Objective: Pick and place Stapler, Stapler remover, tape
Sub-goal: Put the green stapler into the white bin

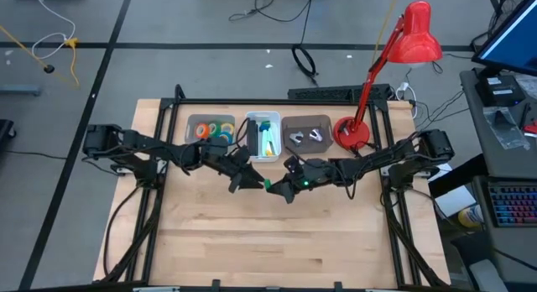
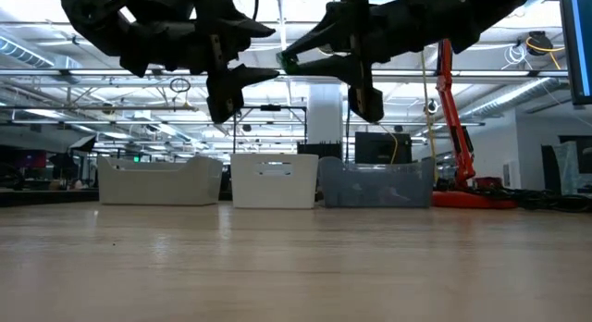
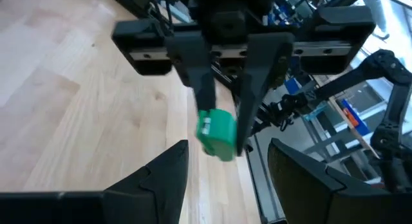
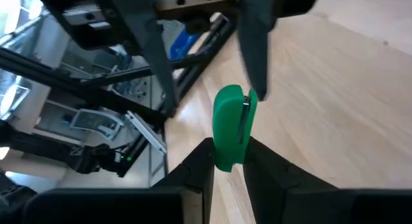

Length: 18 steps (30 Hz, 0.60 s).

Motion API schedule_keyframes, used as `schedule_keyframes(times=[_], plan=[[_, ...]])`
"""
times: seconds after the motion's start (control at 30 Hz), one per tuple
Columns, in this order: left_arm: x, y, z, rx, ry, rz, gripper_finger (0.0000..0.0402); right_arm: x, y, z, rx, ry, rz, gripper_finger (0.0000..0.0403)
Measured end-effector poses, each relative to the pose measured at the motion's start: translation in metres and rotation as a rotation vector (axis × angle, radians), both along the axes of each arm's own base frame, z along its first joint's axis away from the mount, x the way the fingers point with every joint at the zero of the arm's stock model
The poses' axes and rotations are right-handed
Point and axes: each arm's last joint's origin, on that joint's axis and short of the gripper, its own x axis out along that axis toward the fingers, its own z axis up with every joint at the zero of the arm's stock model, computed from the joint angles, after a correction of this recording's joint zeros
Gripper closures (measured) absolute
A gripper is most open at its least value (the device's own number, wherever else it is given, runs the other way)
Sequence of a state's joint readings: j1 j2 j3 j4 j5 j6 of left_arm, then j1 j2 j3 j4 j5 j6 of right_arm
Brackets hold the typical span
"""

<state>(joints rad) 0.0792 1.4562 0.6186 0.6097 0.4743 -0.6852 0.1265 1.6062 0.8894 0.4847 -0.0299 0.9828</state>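
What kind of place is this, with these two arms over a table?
Probably a robotics lab or open workshop hall. A wooden table carries sorting bins and a red desk lamp, cables trail across the floor, and the low view shows a long hall with ceiling strip lights.

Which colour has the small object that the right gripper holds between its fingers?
Green. The small object, held by the right gripper, shows best in the right wrist view.
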Motion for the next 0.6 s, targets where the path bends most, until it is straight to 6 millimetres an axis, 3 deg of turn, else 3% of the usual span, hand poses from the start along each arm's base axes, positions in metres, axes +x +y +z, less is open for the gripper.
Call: schedule_keyframes(times=[0.6], plan=[[0.0028,0.0023,0.0068,0.005,-0.051,0.082,0.019,0.0036,-0.01,0.0093,0.002,-0.097,-0.03,0.0342]])
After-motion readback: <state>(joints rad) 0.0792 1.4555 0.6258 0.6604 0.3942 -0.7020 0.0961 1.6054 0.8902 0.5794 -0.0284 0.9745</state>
